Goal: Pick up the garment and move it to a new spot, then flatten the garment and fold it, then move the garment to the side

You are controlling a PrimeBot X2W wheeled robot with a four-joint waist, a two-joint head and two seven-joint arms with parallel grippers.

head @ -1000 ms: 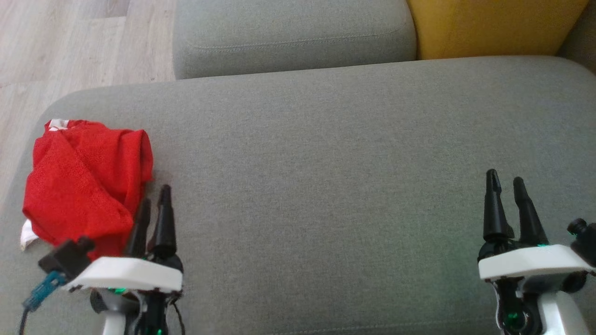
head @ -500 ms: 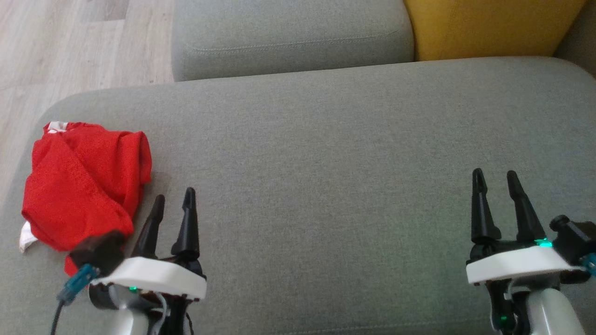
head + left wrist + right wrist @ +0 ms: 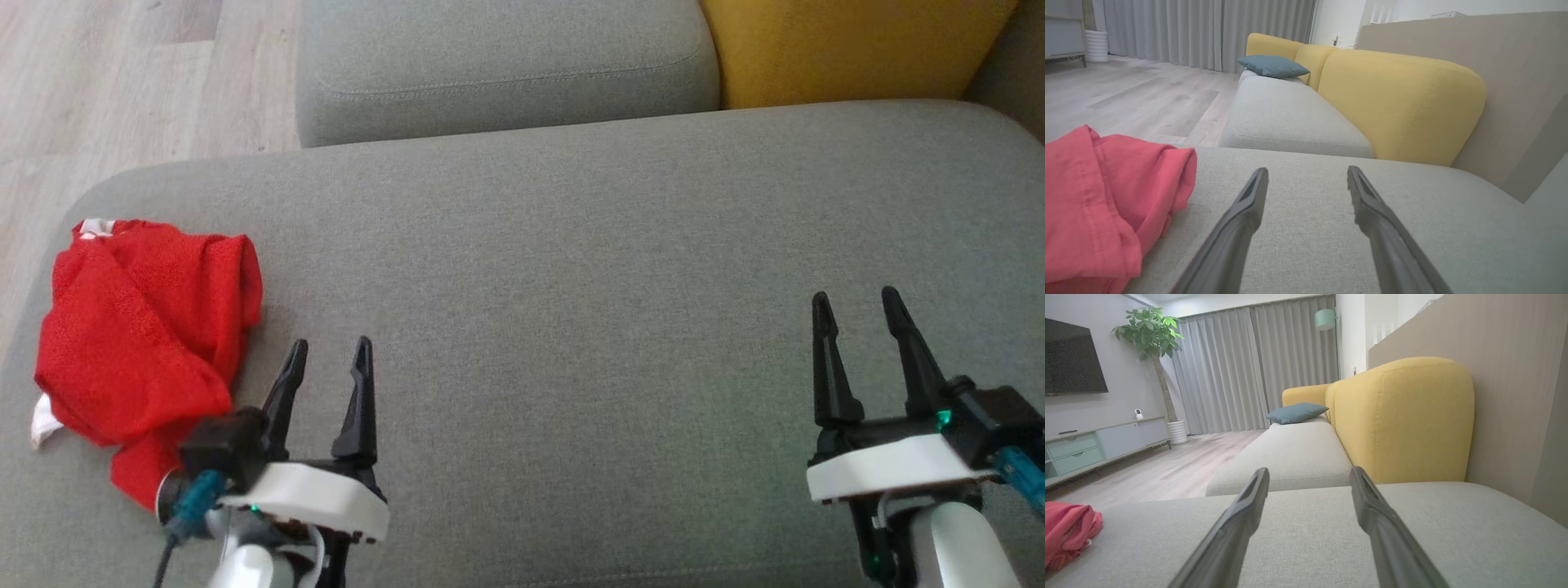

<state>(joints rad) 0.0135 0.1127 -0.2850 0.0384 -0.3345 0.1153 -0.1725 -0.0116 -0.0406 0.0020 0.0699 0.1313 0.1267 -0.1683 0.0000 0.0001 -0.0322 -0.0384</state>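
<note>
A red garment (image 3: pixel 143 327) lies folded in a loose bundle at the left end of the grey sofa seat (image 3: pixel 571 286), with white trim at its edges. It also appears as a pinkish-red heap (image 3: pixel 1106 204) in the left wrist view and at the far left (image 3: pixel 1067 531) of the right wrist view. My left gripper (image 3: pixel 331 351) stands open just right of the garment, apart from it, nothing between its fingers. My right gripper (image 3: pixel 853 298) is open at the lower right, over bare cushion.
A second grey cushion (image 3: pixel 498 65) and a yellow backrest (image 3: pixel 857 45) sit beyond the seat. Wooden floor (image 3: pixel 106 82) lies past the sofa's left edge, close to the garment. A teal pillow (image 3: pixel 1296 412) rests farther along the sofa.
My left gripper has drawn away from the garment's right edge, moving right and turning. My right gripper has shifted slightly left. The garment has stayed put.
</note>
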